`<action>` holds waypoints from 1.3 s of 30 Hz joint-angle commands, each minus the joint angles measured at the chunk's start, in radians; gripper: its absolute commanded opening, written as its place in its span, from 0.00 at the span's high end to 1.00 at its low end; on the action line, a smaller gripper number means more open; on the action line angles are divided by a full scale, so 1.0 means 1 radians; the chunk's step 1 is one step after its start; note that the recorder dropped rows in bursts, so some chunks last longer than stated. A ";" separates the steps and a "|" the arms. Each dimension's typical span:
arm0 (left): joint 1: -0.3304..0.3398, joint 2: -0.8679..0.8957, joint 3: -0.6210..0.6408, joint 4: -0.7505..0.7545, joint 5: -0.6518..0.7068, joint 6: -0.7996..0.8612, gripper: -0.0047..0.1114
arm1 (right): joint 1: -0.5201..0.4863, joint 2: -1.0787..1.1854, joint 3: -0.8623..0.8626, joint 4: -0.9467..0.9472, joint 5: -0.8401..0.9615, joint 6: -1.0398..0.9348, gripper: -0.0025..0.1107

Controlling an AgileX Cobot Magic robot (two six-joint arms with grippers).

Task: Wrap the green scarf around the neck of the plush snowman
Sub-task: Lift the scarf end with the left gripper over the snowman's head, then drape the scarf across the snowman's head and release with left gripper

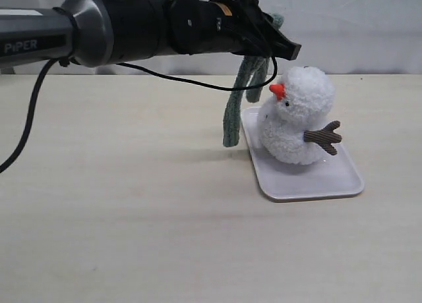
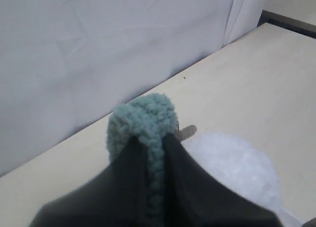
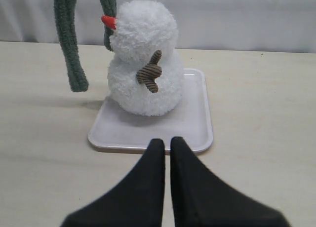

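The pale wooden bench (image 1: 132, 224) carries a white rectangular plastic tray (image 1: 343, 182), and on the tray stands the fluffy white two-ball plush snowman (image 1: 300, 112). Just above the snowman's head, the left tool (image 1: 292, 51) pinches the long grey-green ribbed knit scarf (image 1: 236, 115) — two lengths hang on the snowman's nose side, clear of its neck (image 3: 128, 54). The right tool (image 3: 167, 140), closed on nothing, is held well up, apart from the snowman. Draping looks to be the step in hand — next, a length probably has to be carried round to the neck.

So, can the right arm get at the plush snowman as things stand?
Probably yes: the right pincer, shut, faces the plush snowman with only bare tray between; the green scarf hangs by its nose, off that line.
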 commanded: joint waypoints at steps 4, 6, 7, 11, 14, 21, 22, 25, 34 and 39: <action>-0.021 0.008 -0.062 0.015 -0.037 0.001 0.83 | -0.004 -0.004 0.003 0.000 0.000 -0.004 0.94; -0.040 0.008 -0.083 0.017 -0.031 0.004 0.83 | -0.004 -0.004 0.003 0.000 0.000 -0.004 0.94; -0.049 0.008 -0.088 0.029 -0.031 0.004 0.83 | -0.004 -0.004 0.003 0.000 0.000 -0.004 0.94; -0.066 0.032 -0.111 0.071 -0.032 0.004 0.83 | -0.004 -0.004 0.003 0.000 0.000 -0.004 0.94; -0.066 0.078 -0.133 0.067 -0.012 -0.003 0.83 | -0.004 -0.004 0.003 0.000 0.000 -0.004 0.94; -0.076 0.145 -0.141 0.067 -0.043 -0.005 0.83 | -0.004 -0.004 0.003 0.000 0.000 -0.004 0.94; -0.078 0.146 -0.141 0.067 -0.043 -0.005 0.83 | -0.004 -0.004 0.003 0.000 0.000 -0.004 0.94; -0.078 0.146 -0.141 0.071 -0.053 -0.003 0.83 | -0.004 -0.004 0.003 0.000 0.000 -0.004 0.94; -0.103 0.169 -0.141 0.132 -0.077 0.002 0.83 | -0.004 -0.004 0.003 0.000 0.000 -0.004 0.94; -0.126 0.202 -0.141 0.233 -0.114 0.002 0.81 | -0.004 -0.004 0.003 0.000 0.000 -0.004 0.94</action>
